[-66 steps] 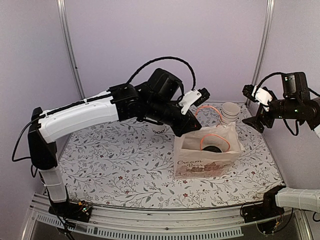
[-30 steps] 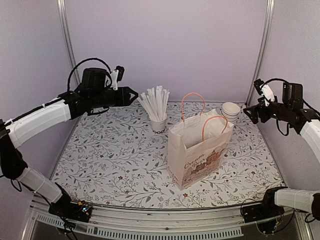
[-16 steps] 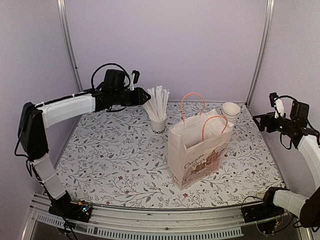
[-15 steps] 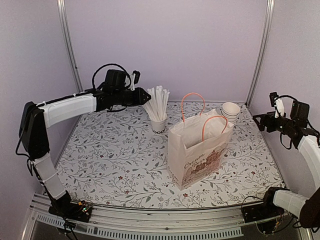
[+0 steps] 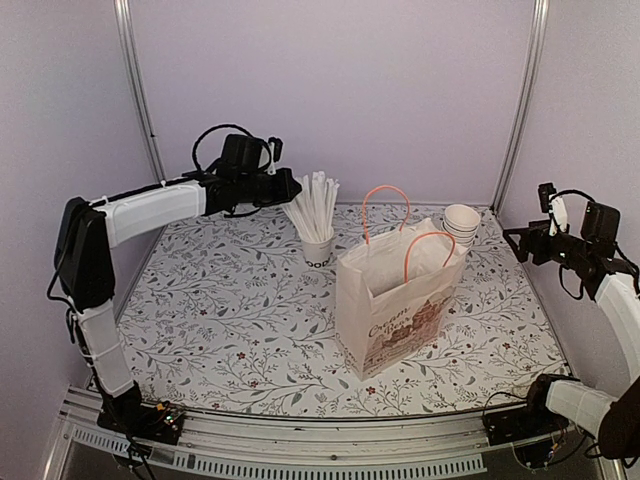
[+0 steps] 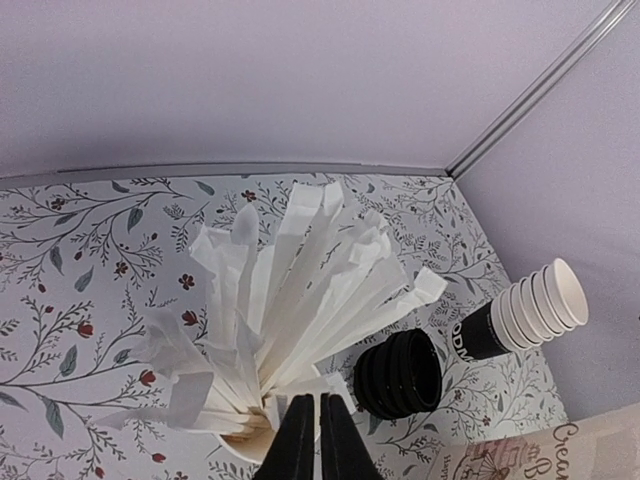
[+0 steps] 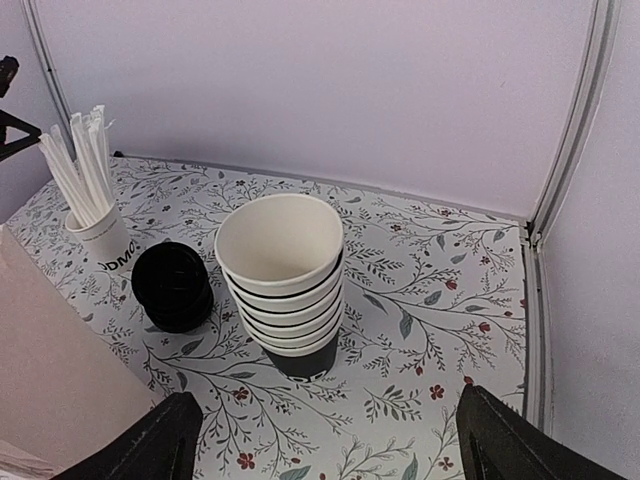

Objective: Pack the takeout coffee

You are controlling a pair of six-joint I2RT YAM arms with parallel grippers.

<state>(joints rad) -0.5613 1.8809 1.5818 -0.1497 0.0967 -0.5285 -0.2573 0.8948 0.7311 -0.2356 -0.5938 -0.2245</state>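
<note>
The flowery table [image 5: 220, 320] holds a white paper bag [image 5: 390, 320] in the middle of the top view, a cup of straws [image 5: 317, 250] behind it, stacked cups [image 5: 461, 222] at the upper right, and a pile of black lids [image 7: 173, 287] between them.

Table [image 5: 220, 310], top view:
- Paper bag [image 5: 385, 310] stands upright right of centre, toward the near side.
- Cup of straws [image 5: 317, 235] sits behind the bag and to its left, near the far edge.
- Stack of cups [image 5: 461, 222] is at far right, behind the bag's right corner.
- Stack of lids [image 7: 173, 285] lies between the straw cup and the cup stack, apart from both, and is hidden behind the bag from above.
- Left gripper [image 5: 296, 187] hangs just left of centre, just beside the straw tips.
- Right gripper [image 5: 513, 243] is at the right edge, right of the cup stack.
</note>
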